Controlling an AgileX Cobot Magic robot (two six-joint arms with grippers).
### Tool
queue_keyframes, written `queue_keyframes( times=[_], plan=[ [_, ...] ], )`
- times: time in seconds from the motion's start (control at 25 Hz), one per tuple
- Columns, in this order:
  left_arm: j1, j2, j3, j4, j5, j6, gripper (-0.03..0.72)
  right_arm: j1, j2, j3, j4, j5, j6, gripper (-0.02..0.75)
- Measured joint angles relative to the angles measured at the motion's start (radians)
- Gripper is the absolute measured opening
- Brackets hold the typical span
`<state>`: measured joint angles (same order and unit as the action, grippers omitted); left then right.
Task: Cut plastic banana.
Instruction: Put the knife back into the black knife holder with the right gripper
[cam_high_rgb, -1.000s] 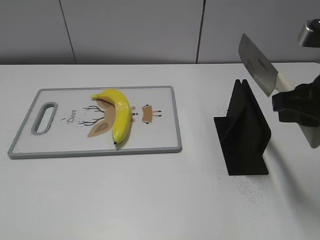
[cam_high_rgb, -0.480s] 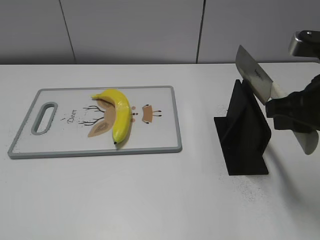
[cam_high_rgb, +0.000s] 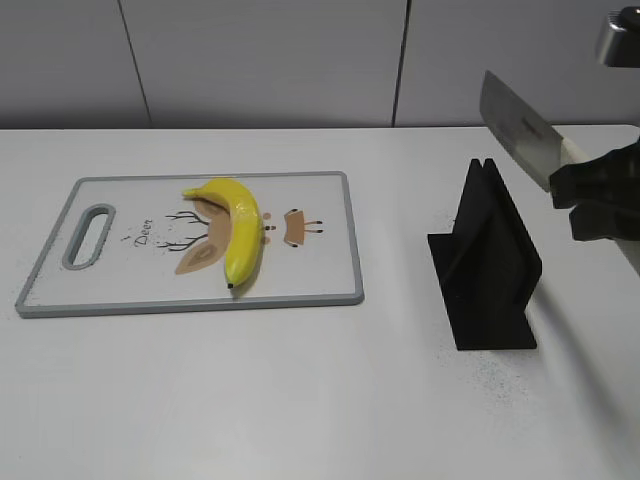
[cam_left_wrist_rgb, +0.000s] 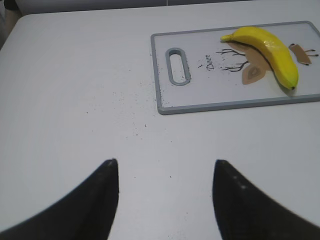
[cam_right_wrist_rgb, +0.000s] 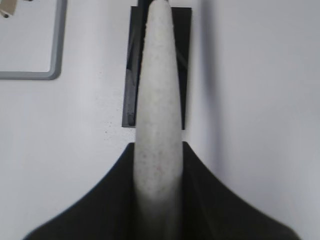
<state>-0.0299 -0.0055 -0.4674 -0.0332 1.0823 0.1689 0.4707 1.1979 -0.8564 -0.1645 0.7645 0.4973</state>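
A yellow plastic banana (cam_high_rgb: 237, 228) lies whole on the white cutting board (cam_high_rgb: 310, 260) left of centre; it also shows in the left wrist view (cam_left_wrist_rgb: 270, 47). My right gripper (cam_high_rgb: 585, 195) is shut on the pale handle (cam_right_wrist_rgb: 158, 120) of a cleaver, whose steel blade (cam_high_rgb: 515, 128) points up and left above the black knife stand (cam_high_rgb: 487, 260). My left gripper (cam_left_wrist_rgb: 165, 172) is open and empty over bare table, well short of the board (cam_left_wrist_rgb: 200, 102). The left arm is out of the exterior view.
The black knife stand stands right of the board, under the blade; it also shows in the right wrist view (cam_right_wrist_rgb: 131, 75). A corner of the board (cam_right_wrist_rgb: 52, 72) shows at that view's upper left. A grey wall runs along the table's far edge.
The cleaver dipped toward the stand half a second ago and has now risen and shifted right. The banana and board have not moved.
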Motion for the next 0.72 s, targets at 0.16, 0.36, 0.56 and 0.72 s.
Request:
queue_keyframes(
  times=[0.16, 0.36, 0.56, 0.72],
  plan=[
    [0.000, 0.000, 0.000, 0.000, 0.000, 0.000, 0.579, 0.029, -0.006, -0.011, -0.065, 0.060, 0.091, 0.162],
    [0.000, 0.000, 0.000, 0.000, 0.000, 0.000, 0.579, 0.252, -0.003, -0.013, -0.263, 0.143, 0.339, 0.162],
    [0.000, 0.000, 0.000, 0.000, 0.000, 0.000, 0.579, 0.332, 0.034, -0.013, -0.395, 0.178, 0.521, 0.162],
    [0.000, 0.000, 0.000, 0.000, 0.000, 0.000, 0.579, 0.335, 0.063, -0.013, -0.420, 0.157, 0.537, 0.162]
  ],
)
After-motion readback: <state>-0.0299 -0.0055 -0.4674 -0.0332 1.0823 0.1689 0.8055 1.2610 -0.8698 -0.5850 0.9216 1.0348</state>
